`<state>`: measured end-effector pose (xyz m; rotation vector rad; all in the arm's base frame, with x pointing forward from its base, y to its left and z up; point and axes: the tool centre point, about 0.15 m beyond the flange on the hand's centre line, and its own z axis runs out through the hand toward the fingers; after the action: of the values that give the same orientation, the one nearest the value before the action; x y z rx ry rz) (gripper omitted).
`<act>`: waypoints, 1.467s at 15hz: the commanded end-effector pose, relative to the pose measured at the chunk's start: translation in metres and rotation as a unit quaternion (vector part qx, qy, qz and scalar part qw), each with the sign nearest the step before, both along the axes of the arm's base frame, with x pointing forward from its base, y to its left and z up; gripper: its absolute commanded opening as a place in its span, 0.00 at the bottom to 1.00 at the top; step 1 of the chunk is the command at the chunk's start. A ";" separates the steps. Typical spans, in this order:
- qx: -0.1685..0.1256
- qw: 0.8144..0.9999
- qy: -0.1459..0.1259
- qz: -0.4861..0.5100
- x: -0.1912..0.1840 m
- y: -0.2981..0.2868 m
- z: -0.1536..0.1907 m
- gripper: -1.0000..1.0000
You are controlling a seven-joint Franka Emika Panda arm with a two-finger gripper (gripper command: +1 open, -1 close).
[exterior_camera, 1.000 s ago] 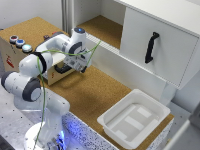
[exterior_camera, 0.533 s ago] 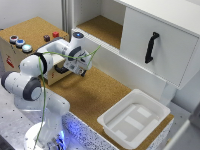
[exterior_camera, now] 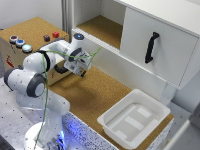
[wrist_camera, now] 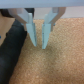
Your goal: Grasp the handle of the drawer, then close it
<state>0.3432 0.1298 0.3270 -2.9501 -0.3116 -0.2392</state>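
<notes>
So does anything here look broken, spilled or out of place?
Nothing looks broken or spilled. The white tub sits squarely on the cork surface, the coloured buttons sit in place on the wooden box, and the gripper hangs nearby with nothing between its fingers.

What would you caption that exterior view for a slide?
White robot arm's end effector hovers over the cork surface, near a wooden box with coloured buttons.

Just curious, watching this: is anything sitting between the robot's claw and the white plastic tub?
No. In the exterior view, only bare cork surface stretches between the gripper and the white tub; nothing rests on it.
</notes>
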 end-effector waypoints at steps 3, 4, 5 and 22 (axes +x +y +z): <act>-0.017 0.998 0.057 -0.002 0.023 0.052 0.001 0.00; -0.020 0.998 0.058 0.001 0.021 0.058 0.001 0.00; -0.020 0.998 0.060 0.002 0.019 0.065 0.001 0.00; -0.009 0.998 0.047 0.051 -0.008 0.211 0.004 0.00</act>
<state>0.3317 0.2844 0.3324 -2.8969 -0.4257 -0.1254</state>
